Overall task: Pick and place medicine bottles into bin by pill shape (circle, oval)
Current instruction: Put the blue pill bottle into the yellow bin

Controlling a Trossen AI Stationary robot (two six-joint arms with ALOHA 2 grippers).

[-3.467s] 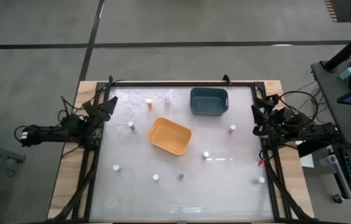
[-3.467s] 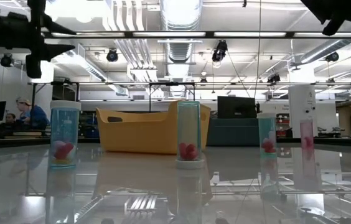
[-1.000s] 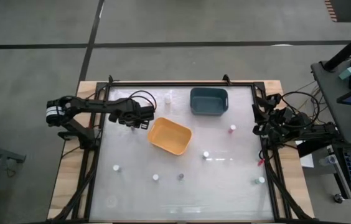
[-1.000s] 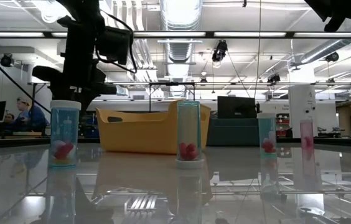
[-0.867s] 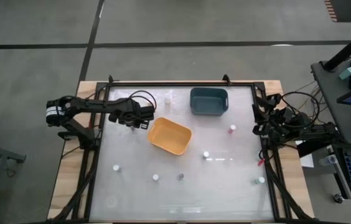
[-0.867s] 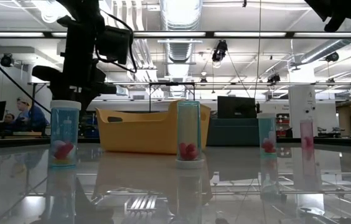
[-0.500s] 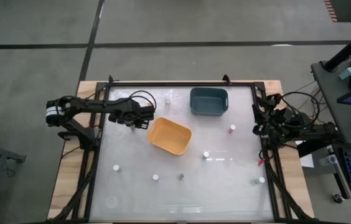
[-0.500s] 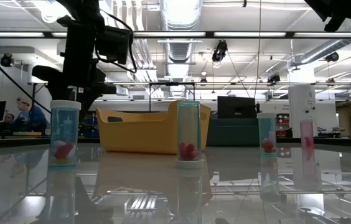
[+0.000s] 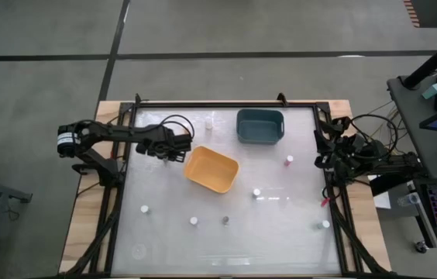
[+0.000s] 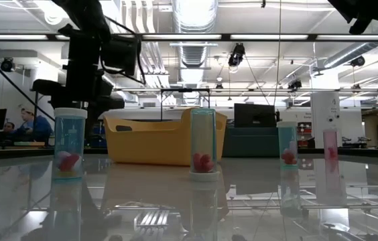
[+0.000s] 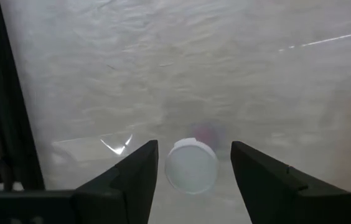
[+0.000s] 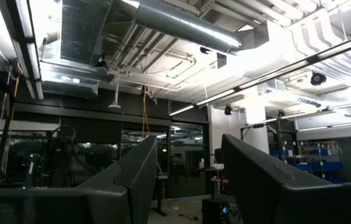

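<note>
Left gripper [image 9: 180, 152]: It is over the upper left part of the table, just left of the orange tub. Its two fingers [image 11: 139, 180] are spread apart. A white-capped bottle [image 11: 191, 166] stands between them, with a gap on each side. The fingers are not pinching it.

Right gripper [image 12: 185, 180]: This arm waits at the right edge of the table. Its fingers are apart and hold nothing. Its camera sees the ceiling and far walls of the room, not the table.

Orange tub [image 9: 211, 170]: It sits a bit left of the middle of the table, turned at a slant.

Blue tub [image 9: 259, 126]: It sits near the top edge of the table, up and right of the orange tub. The two tubs do not touch.

Other bottles: One small white bottle [image 9: 208, 123] stands near the top, left of the blue tub. A pink one [image 9: 288, 160] stands at the right side. Others stand apart in the lower half, like one at the lower left [image 9: 144, 208] and one at the lower right [image 9: 325, 225].

Low view: Three clear bottles with red pills stand in front. The tallest-looking one [image 10: 203, 144] is in the middle of the frame.

Table [image 9: 280, 240]: It is shiny and pale, with a dark frame around it.
</note>
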